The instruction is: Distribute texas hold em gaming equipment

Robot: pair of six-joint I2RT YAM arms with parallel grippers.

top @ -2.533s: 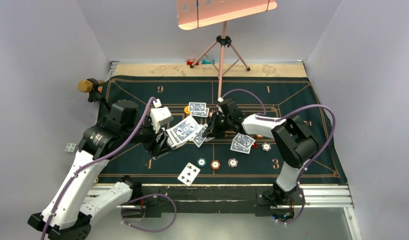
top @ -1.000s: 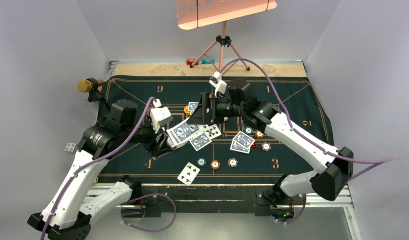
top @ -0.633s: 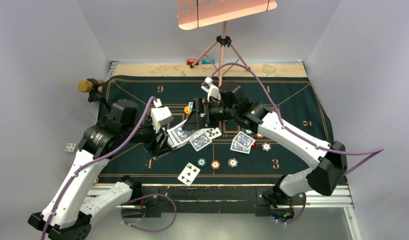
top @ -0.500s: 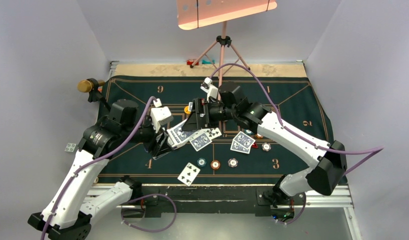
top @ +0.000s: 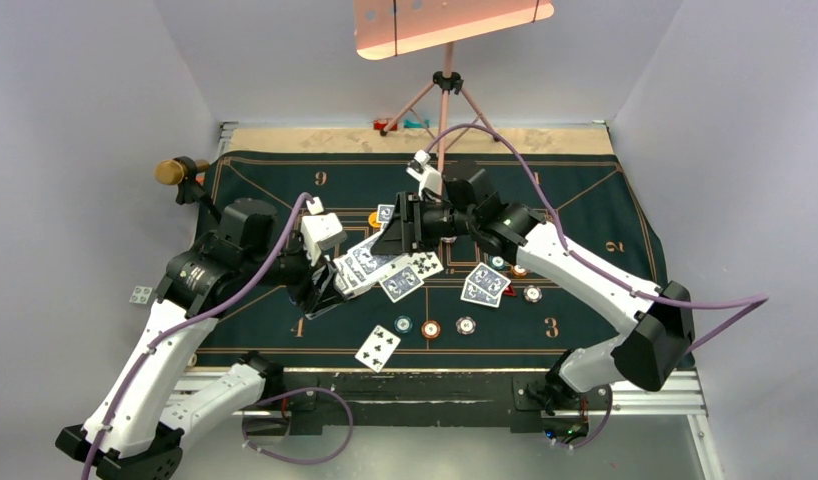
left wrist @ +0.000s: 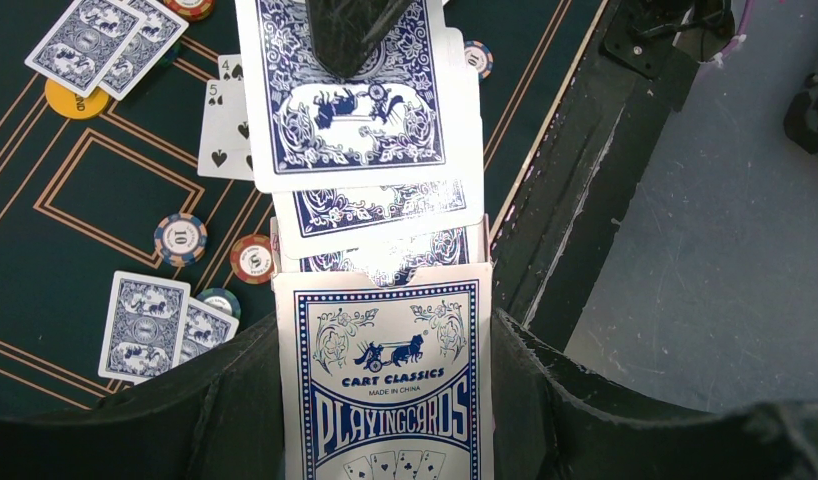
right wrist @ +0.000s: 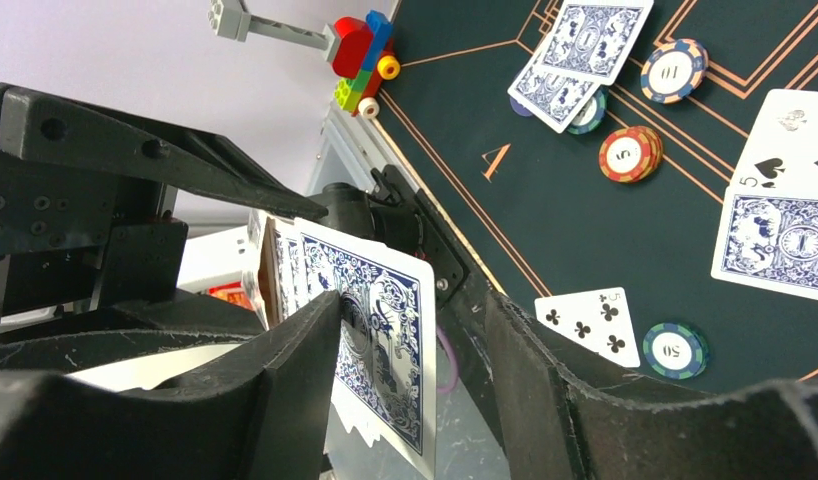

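Observation:
My left gripper (top: 325, 287) is shut on a blue-and-white card box (left wrist: 385, 390), from which blue-backed cards (top: 370, 262) fan out. My right gripper (top: 387, 240) is open around the top card (right wrist: 380, 340): one fingertip (left wrist: 350, 30) touches its back, while the other finger (right wrist: 545, 390) stands apart. On the green mat (top: 585, 200) lie a five of clubs (top: 378, 347), a five of spades (top: 425, 263), a single blue-backed card (top: 402, 283) and a pair of cards (top: 487, 284). Teal (top: 403, 324), orange (top: 430, 329) and white (top: 466, 325) chips sit in a row. A yellow disc (left wrist: 75, 100) lies beside another pair of cards (left wrist: 105, 40).
A tripod (top: 445, 90) with a pink board stands at the mat's far edge, with small toy pieces (top: 400, 124) beside its feet. A gold-capped knob (top: 170, 172) sits at the mat's far left corner. More chips (top: 532, 294) lie near the right pair of cards.
My right gripper left two cards on the mat centre, rose and swung back to the fanned cards. In the last half second it shifted slightly. The left arm stayed still.

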